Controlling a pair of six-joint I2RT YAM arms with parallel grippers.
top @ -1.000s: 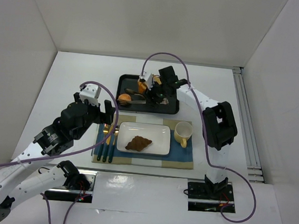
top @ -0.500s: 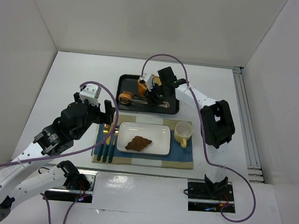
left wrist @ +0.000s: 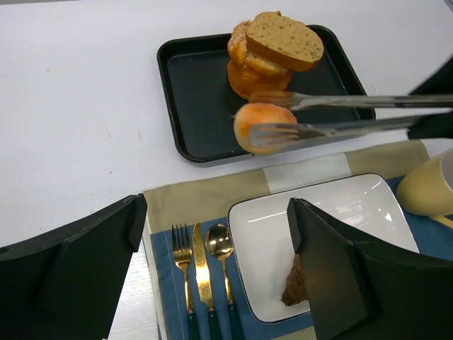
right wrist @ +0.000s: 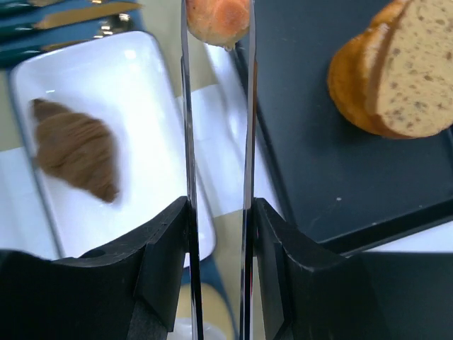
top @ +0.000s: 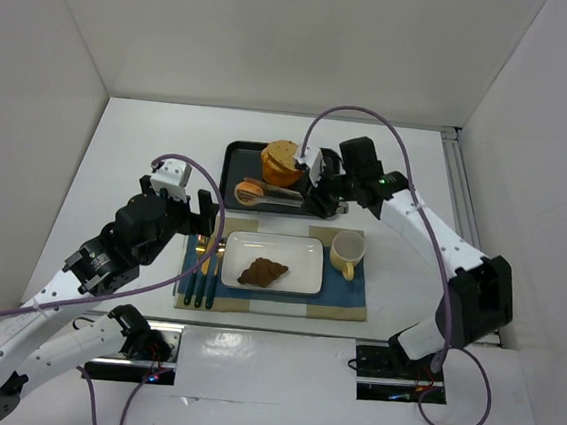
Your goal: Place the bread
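Clamping tongs [left wrist: 333,101], right gripper [right wrist: 218,219] pinches round bun [left wrist: 256,117].

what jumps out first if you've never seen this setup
The right gripper squeezes a pair of metal tongs that pinch a small round bun at the near edge of the black tray. A stack of sliced bread sits in that tray, and a dark croissant lies on the white plate.

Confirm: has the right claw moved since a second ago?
Yes. The right claw shifted right and nearer, toward the black tray's right edge.
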